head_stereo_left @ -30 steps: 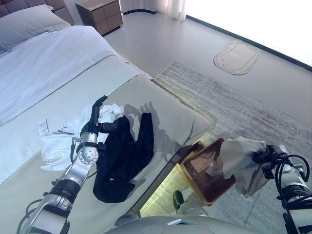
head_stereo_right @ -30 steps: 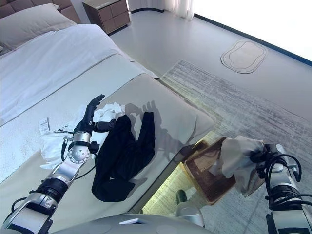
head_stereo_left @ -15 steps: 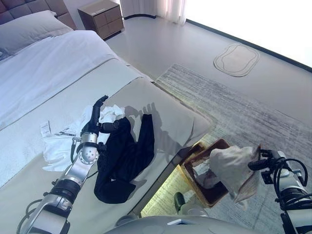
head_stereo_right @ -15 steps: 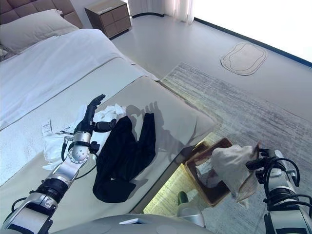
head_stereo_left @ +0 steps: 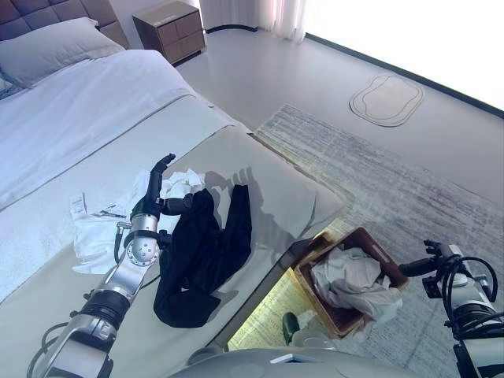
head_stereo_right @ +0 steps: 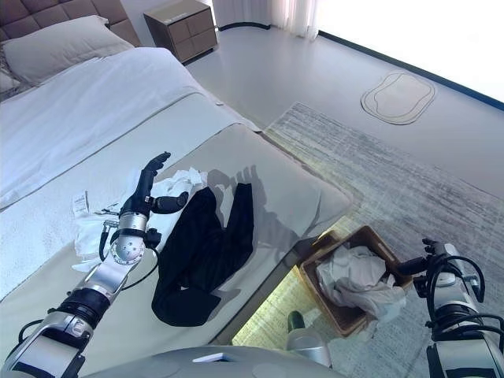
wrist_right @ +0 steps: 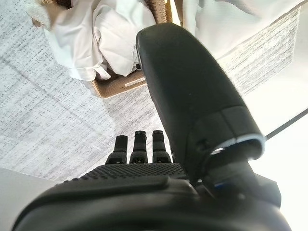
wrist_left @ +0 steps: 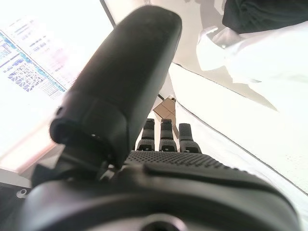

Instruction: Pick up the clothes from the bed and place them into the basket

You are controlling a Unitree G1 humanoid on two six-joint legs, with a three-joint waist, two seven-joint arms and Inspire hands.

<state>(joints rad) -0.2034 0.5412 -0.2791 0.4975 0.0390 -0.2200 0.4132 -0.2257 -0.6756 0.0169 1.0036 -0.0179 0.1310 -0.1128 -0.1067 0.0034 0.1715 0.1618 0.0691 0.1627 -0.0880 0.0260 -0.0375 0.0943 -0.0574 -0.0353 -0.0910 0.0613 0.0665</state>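
Fingers of both my hands are straight and spread, gripping nothing.
My right hand (head_stereo_right: 415, 266) hangs empty just beside the basket (head_stereo_right: 370, 238), which stands on the rug (head_stereo_right: 409, 177) by the bed's foot corner; a light garment (head_stereo_right: 358, 277) lies crumpled inside it, partly draped over the rim. My left hand (head_stereo_right: 150, 189) is raised above the bed (head_stereo_right: 291, 193), over a white shirt (head_stereo_right: 94, 228) that touches a black garment (head_stereo_right: 201, 252) spread toward the bed's near edge.

grey rug (head_stereo_left: 409, 181), wooden nightstand (head_stereo_left: 169, 28), pillow (head_stereo_left: 51, 49)
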